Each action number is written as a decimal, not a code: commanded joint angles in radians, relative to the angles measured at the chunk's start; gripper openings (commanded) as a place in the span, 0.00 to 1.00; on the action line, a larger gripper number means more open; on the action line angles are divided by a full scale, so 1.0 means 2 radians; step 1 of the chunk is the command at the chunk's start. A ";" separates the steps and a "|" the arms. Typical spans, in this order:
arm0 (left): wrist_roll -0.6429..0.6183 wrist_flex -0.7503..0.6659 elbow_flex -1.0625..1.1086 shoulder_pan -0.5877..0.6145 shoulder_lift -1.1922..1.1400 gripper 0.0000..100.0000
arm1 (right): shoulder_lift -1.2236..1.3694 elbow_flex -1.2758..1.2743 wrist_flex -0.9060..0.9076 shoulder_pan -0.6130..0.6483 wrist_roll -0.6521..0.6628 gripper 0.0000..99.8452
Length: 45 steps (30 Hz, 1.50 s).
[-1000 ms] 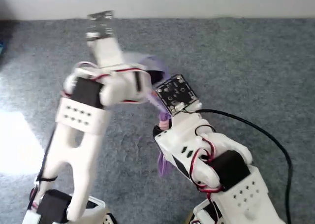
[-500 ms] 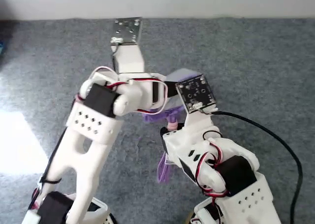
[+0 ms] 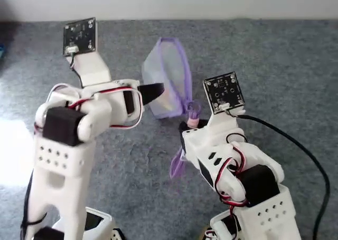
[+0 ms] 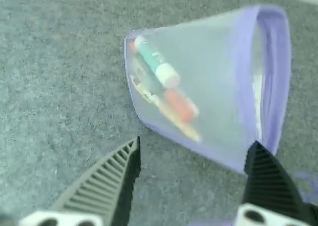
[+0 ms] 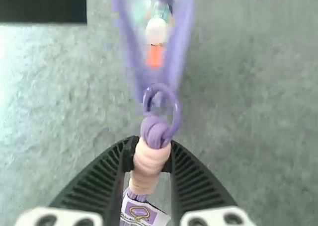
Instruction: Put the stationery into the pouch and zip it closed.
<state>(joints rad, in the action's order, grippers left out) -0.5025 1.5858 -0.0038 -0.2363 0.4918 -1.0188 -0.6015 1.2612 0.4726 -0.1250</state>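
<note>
Item: pouch (image 3: 170, 76), translucent with purple edging, between the two arms over the grey carpet (image 3: 274, 66). It does not rest flat.

Contents: stationery (image 4: 164, 87), a white-capped green stick and an orange marker, packed into one end.

Left gripper (image 4: 195, 151): fingers wide apart, holding nothing, just beside the pouch's edge.

Right gripper (image 5: 148, 149): clamped on the pink bead (image 5: 147, 161) of the zip pull, with its purple ring (image 5: 161, 104) beyond.

We note open carpet beyond the pouch, up to the wall (image 3: 211, 2).
</note>
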 commanded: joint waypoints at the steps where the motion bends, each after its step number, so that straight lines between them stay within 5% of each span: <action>1: 0.008 -0.003 -0.021 0.004 0.025 0.32 | -0.009 0.012 -0.024 -0.003 0.028 0.01; 13: 0.096 0.051 0.039 -0.027 0.047 0.33 | -0.008 0.047 -0.046 -0.007 0.152 0.01; 25: 0.183 -0.156 0.205 -0.030 0.049 0.33 | -0.004 0.120 -0.030 -0.040 0.239 0.01; 45: 0.192 -0.186 0.217 -0.128 0.127 0.33 | 0.016 0.120 -0.056 -0.054 0.289 0.01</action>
<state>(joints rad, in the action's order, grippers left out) -0.1220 1.2666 0.4212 -0.4664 0.7004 -0.9897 -0.4250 1.1907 0.3728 0.4457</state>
